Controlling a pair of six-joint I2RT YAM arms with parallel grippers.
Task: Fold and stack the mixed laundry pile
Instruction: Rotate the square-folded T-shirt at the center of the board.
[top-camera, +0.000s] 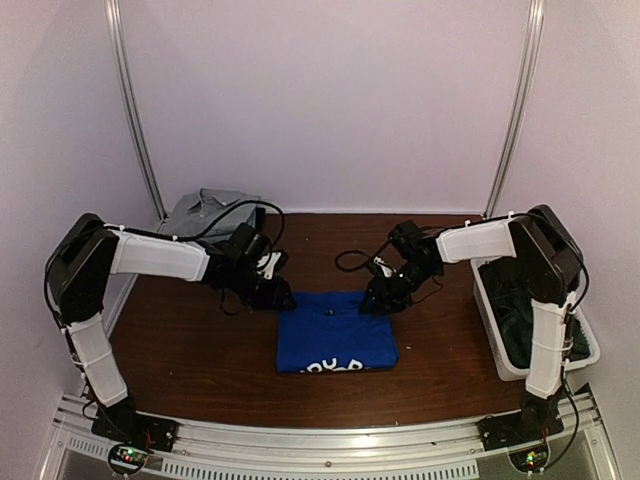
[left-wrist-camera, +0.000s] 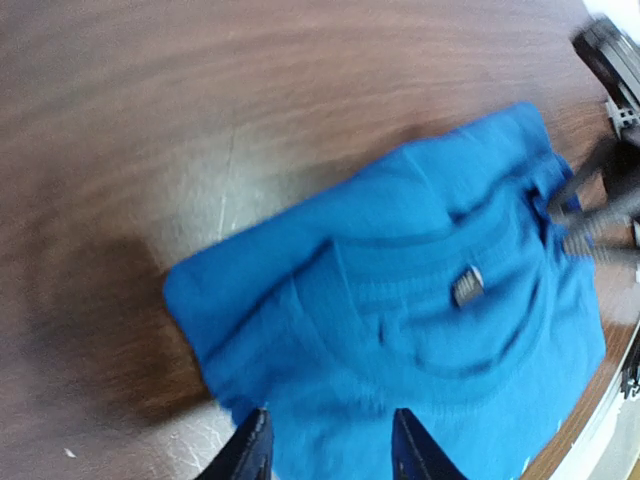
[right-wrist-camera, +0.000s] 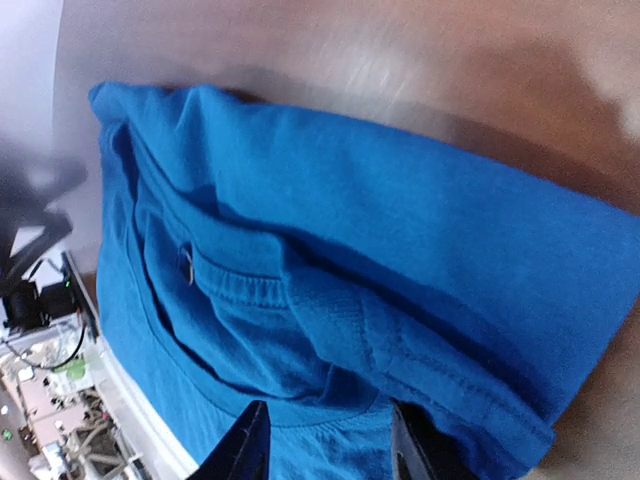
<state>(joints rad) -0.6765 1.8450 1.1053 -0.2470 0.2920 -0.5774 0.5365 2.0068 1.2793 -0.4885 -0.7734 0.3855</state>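
Now the left claw (left-wrist-camera: 330, 430) and the right claw (right-wrist-camera: 327, 425) hang half open over the folded blue shirt (top-camera: 335, 335) on the brown table (top-camera: 200, 345).

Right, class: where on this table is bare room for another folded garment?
Bare wood between the blue shirt and the white bin, and left of the shirt. Crowded at its far edge, by the left gripper and right gripper.

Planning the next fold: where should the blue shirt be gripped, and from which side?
Probably the two far corners of the blue shirt, coming down from the far side. It lies flat as a folded rectangle with its collar along that edge, so those layered corners can be pinched together.
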